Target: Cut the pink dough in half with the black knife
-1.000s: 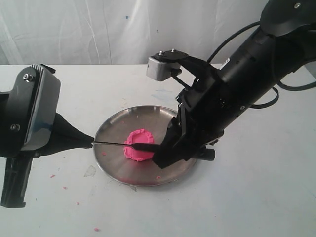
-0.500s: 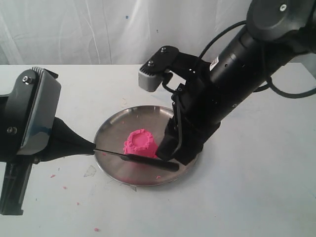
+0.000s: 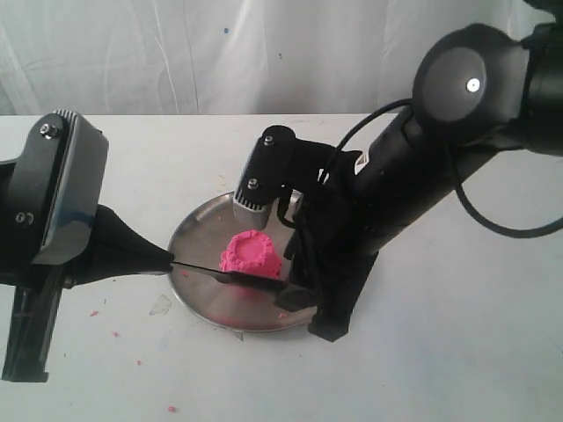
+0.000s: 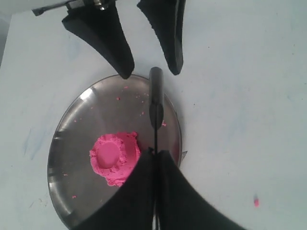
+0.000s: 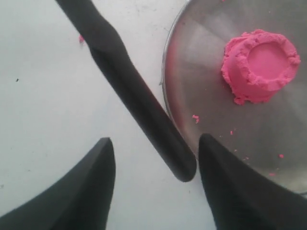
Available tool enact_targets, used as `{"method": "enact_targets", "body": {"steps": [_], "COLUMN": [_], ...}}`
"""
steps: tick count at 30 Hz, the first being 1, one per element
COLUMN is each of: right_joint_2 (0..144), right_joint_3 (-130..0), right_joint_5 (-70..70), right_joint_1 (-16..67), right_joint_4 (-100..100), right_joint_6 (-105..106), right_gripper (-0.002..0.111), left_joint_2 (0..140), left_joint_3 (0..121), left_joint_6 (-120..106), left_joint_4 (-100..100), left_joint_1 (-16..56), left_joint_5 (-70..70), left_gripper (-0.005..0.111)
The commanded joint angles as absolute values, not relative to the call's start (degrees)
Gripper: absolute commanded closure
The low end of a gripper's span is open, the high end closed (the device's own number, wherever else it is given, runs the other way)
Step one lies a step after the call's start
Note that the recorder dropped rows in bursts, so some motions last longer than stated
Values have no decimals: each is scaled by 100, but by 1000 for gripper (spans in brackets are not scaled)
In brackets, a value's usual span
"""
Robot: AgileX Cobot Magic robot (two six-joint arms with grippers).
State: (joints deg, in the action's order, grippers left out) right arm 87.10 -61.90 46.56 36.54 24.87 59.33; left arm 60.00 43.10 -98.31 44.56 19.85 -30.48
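The pink dough (image 3: pixel 251 252) is one cup-shaped mound with a ridged rim, sitting whole on the steel plate (image 3: pixel 204 230). The black knife (image 3: pixel 255 280) lies along the dough's near side, high over the plate. My left gripper (image 3: pixel 167 258) is shut on the tip of the blade (image 4: pixel 155 139). In the left wrist view the dough (image 4: pixel 114 158) sits beside the blade. My right gripper (image 5: pixel 156 140) is open, and the rounded end of the knife handle (image 5: pixel 139 103) lies between its fingers (image 5: pixel 98 184) without touching them. The dough (image 5: pixel 260 64) is off to one side of that handle.
Tiny pink crumbs (image 3: pixel 172 408) lie scattered on the white table and on the plate (image 5: pixel 201 57). The right arm (image 3: pixel 413 185) hangs over the plate's right edge. A white curtain closes off the back.
The knife has gone from level across the top of the dough to its near side, lower. The right arm has swung down and turned, and its fingers now stand apart around the handle.
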Motion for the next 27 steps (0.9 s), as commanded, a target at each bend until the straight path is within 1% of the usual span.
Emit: {"method": "enact_targets", "body": {"steps": [1, 9, 27], "right_joint_2": [8448, 8471, 8626], "right_joint_3": [-5858, -5845, -5845], "right_joint_5": [3890, 3791, 3588], "right_joint_1": [3662, 3662, 3662], "right_joint_4": [2718, 3074, 3114], "right_joint_6": [6294, 6731, 6810], "right_gripper": [58, 58, 58], "left_joint_2": [5929, 5929, 5929], "left_joint_3": [4338, 4338, 4342], "left_joint_6": [-9750, -9760, -9760], "left_joint_4": [4662, 4868, 5194], "left_joint_1": [2014, 2014, 2014], "left_joint_5": [-3107, -3058, -2999], "left_gripper": [107, 107, 107]}}
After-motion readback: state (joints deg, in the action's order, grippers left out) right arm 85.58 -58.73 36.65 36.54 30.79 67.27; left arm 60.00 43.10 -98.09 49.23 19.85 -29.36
